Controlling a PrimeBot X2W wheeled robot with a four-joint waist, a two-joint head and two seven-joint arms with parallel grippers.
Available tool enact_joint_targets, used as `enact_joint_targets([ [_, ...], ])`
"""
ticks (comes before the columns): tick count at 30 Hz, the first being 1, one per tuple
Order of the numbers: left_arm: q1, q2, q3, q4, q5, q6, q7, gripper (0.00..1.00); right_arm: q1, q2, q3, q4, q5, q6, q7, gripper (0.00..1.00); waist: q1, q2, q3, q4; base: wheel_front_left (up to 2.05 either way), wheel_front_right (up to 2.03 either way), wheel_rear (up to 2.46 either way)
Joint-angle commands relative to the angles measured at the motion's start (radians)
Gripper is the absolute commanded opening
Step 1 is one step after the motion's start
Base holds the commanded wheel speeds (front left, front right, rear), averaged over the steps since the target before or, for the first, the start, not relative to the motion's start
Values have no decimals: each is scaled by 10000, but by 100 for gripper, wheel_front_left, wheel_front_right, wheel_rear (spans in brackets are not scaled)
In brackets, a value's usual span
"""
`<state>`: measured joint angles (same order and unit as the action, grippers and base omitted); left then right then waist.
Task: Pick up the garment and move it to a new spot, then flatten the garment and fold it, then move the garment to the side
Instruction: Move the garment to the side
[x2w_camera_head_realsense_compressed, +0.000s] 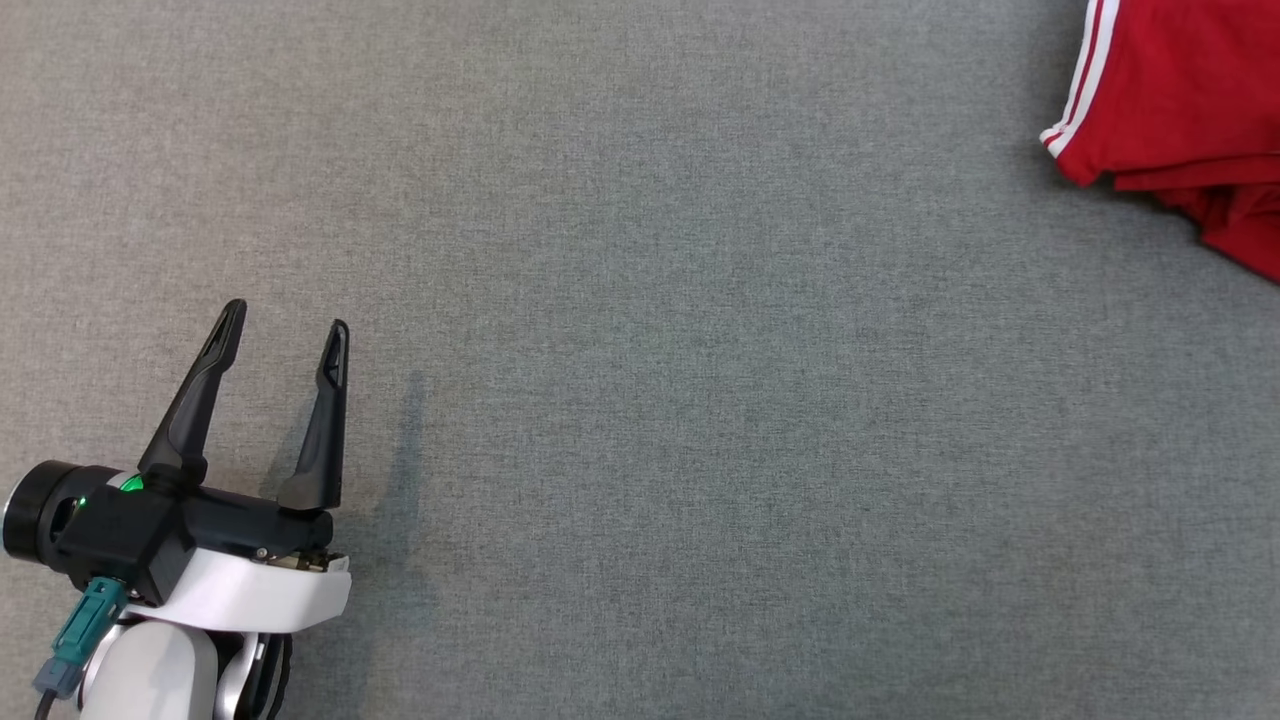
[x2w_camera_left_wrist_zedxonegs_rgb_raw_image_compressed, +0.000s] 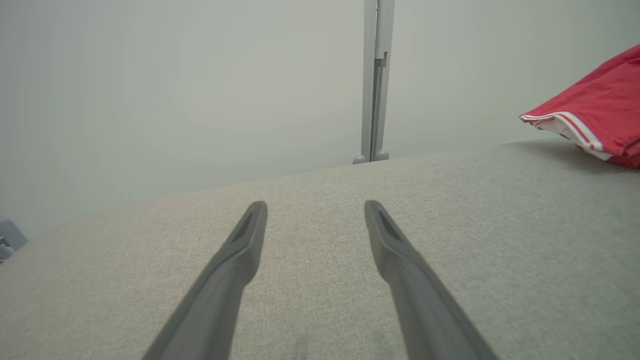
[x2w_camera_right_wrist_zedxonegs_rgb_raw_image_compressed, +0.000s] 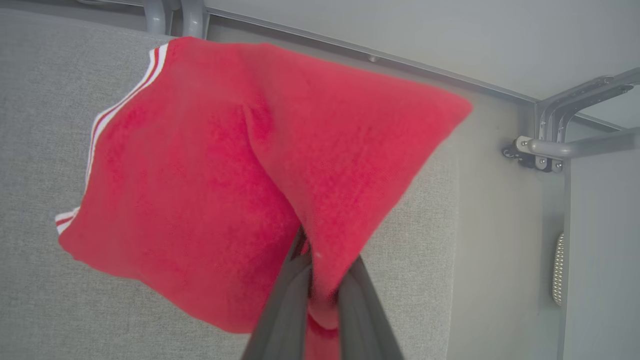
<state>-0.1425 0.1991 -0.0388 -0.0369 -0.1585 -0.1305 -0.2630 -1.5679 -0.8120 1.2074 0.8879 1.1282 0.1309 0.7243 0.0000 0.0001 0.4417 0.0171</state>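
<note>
The garment (x2w_camera_head_realsense_compressed: 1180, 110) is red with white stripes along one hem, and it reaches in from the head view's upper right corner. In the right wrist view my right gripper (x2w_camera_right_wrist_zedxonegs_rgb_raw_image_compressed: 320, 280) is shut on the garment (x2w_camera_right_wrist_zedxonegs_rgb_raw_image_compressed: 210, 175), which hangs in folds above the grey cloth surface (x2w_camera_right_wrist_zedxonegs_rgb_raw_image_compressed: 45, 150). My left gripper (x2w_camera_head_realsense_compressed: 285, 345) stands open at the lower left of the head view with nothing between its fingers, far from the garment. The left wrist view has the left gripper (x2w_camera_left_wrist_zedxonegs_rgb_raw_image_compressed: 315, 215) open over the surface, the garment (x2w_camera_left_wrist_zedxonegs_rgb_raw_image_compressed: 595, 110) at its far right.
The grey cloth surface (x2w_camera_head_realsense_compressed: 650, 350) spreads across the head view. A grey upright post (x2w_camera_left_wrist_zedxonegs_rgb_raw_image_compressed: 375, 80) stands beyond the surface's far edge. Past the edge in the right wrist view are a metal frame bracket (x2w_camera_right_wrist_zedxonegs_rgb_raw_image_compressed: 540, 150) and floor.
</note>
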Motion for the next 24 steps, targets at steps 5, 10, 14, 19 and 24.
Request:
enact_joint_targets([
  [5,-208,51,-27,18,-27,-3,-3,100,179,109,40,295,-525,-3,-130,46,0,-1,117,89,0,0,0],
  [10,-244,45,7,78,-42,-3,-3,100,279,246,-24,563,-686,-3,143,100,0,-1,113,143,0,0,0],
  [14,-238,0,52,129,-36,-3,-3,100,261,464,-136,752,-774,-3,355,100,0,-1,7,145,0,0,0],
  [19,-154,-99,83,214,-25,-3,-3,100,431,601,-438,571,-739,-3,-324,100,0,-1,-329,150,0,0,0],
  [24,69,-191,173,310,28,-3,-3,100,1091,749,-861,-88,-515,-3,-2274,100,0,-1,-849,121,0,0,0],
])
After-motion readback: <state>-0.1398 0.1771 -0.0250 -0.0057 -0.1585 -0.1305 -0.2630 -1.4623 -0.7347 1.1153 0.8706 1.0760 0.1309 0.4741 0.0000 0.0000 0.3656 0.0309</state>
